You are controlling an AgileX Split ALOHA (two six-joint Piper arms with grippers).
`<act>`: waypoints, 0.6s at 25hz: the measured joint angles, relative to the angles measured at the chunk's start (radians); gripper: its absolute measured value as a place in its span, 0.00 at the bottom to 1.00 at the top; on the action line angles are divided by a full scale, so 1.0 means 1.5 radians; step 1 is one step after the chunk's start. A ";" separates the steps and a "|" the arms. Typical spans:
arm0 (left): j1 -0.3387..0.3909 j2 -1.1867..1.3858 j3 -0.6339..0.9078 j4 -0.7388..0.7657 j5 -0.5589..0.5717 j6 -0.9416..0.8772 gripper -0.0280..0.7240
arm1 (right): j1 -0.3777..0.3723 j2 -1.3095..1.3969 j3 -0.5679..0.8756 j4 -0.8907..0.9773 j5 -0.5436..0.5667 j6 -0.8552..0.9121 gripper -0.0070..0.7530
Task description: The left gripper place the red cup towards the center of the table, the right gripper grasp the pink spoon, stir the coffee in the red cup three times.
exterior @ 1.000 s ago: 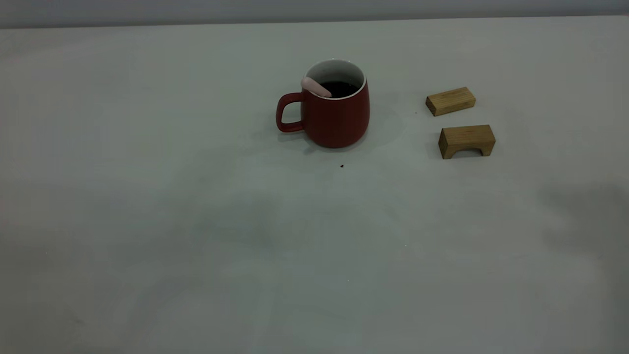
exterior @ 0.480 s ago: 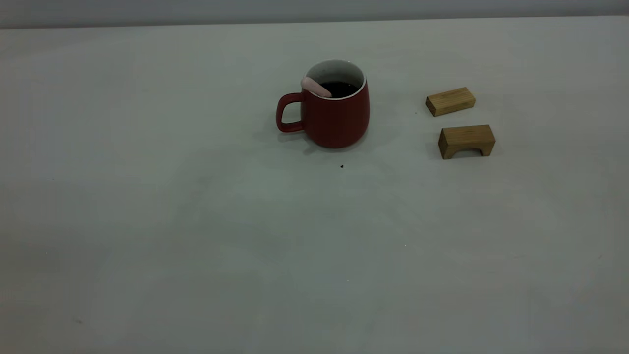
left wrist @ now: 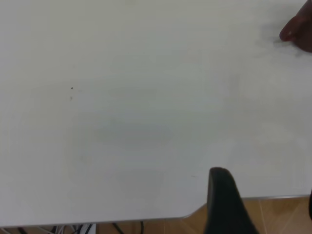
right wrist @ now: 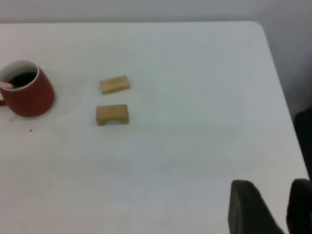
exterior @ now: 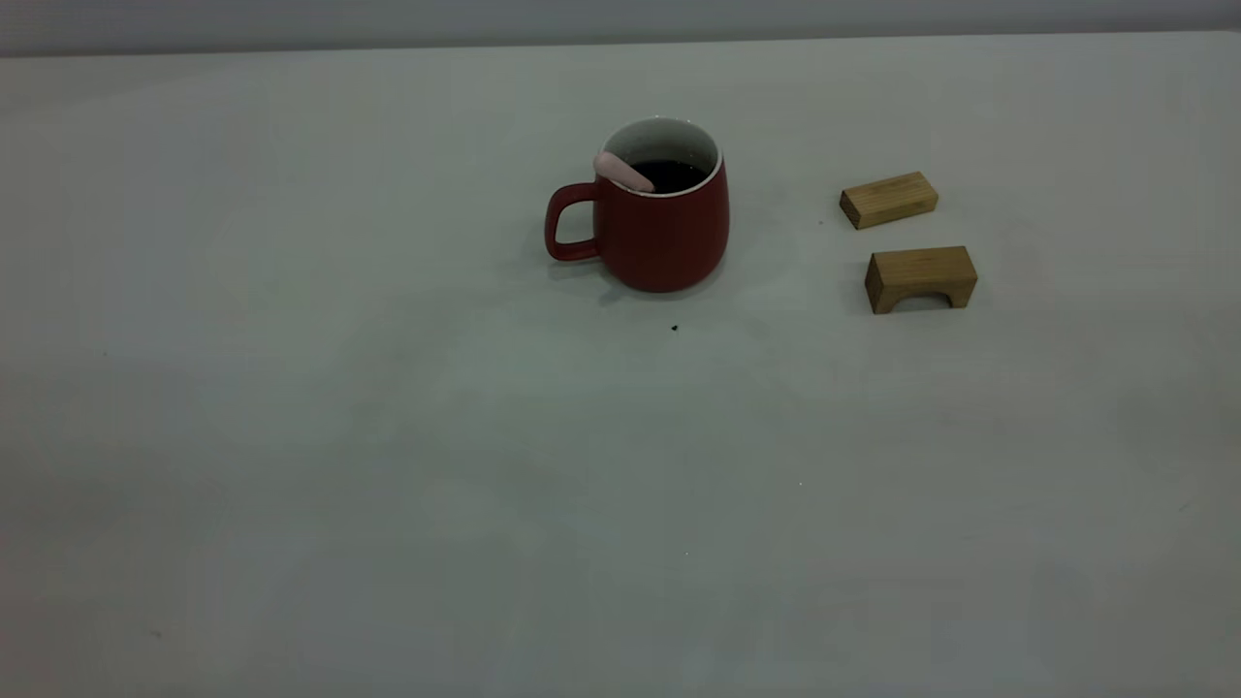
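- Across the table (exterior: 388, 436), in the outside view, neither of my grippers shows.
- From that view the red cup (exterior: 664, 228) stands upright near the middle of the far half, its handle turned toward my left arm's side.
- Dark coffee (exterior: 676, 175) lies flat inside it.
- My pink spoon (exterior: 623, 172) rests in the cup, its handle leaning out over the rim just above the cup's handle; its bowl is hidden in the coffee.
- Two wooden blocks sit well apart from the cup on my right arm's side: a flat block (exterior: 888, 199) farther back and an arched block (exterior: 921, 277) nearer.
- A tiny dark speck (exterior: 674, 328) lies on the table just in front of the cup.
- At my left wrist, my left gripper (left wrist: 265, 192) hangs over the table's near edge, holding nothing.
- I see only one dark finger (left wrist: 224, 204) there, but that hand is spread open.
- A red sliver of the cup (left wrist: 298, 33) shows at the border of this picture, far from the finger.
- At my right wrist, my right gripper (right wrist: 272, 184) hangs by the table's edge, well away from the cup (right wrist: 29, 95).
- Its two fingers stand a little apart, pinching nothing.
- Both blocks lie between that gripper and the cup, and the spoon's pink tip shows at the rim.
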 joint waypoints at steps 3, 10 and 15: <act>0.000 0.000 0.000 0.000 0.000 0.000 0.68 | 0.000 0.000 0.021 0.007 -0.001 -0.001 0.32; 0.000 0.000 0.000 0.000 0.000 0.000 0.68 | 0.000 0.000 0.031 0.037 0.005 -0.001 0.32; 0.000 0.000 0.000 0.000 0.000 0.000 0.68 | 0.000 0.000 0.035 0.037 0.008 -0.001 0.32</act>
